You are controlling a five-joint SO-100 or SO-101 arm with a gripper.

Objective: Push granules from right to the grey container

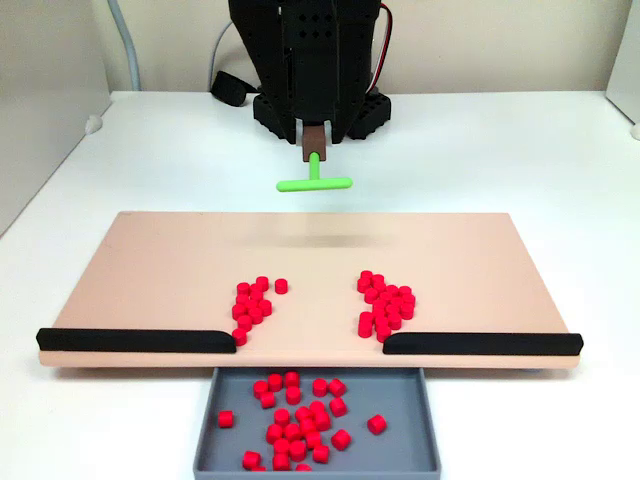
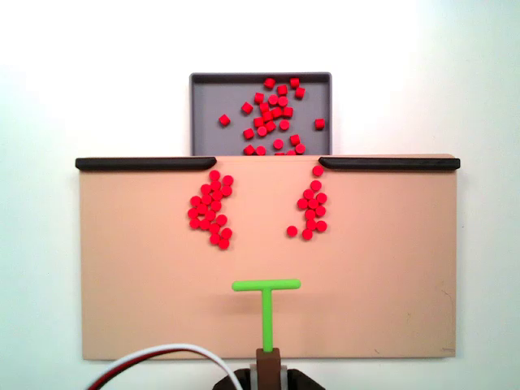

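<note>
Bright red granules lie in two clusters on the tan board: one on the left (image 1: 252, 300) (image 2: 211, 210) and one on the right (image 1: 385, 305) (image 2: 312, 207). More granules (image 1: 295, 415) (image 2: 272, 114) rest inside the grey container (image 1: 405, 400) (image 2: 211, 106), which sits against the board's edge below the gap between the black strips. My gripper (image 1: 315, 140) (image 2: 266, 361) is shut on the brown block at the end of a green T-shaped stick (image 1: 314, 184) (image 2: 266, 286). The stick's crossbar hangs above the board's robot-side half, centred between the clusters and well short of them.
The tan board (image 1: 150, 270) (image 2: 130, 268) carries two black strips (image 1: 135, 340) (image 1: 480, 343) along the container side, with a gap between them. White table surrounds it. The arm's black base (image 1: 315, 90) stands behind the board, and cables (image 2: 162, 357) trail near it.
</note>
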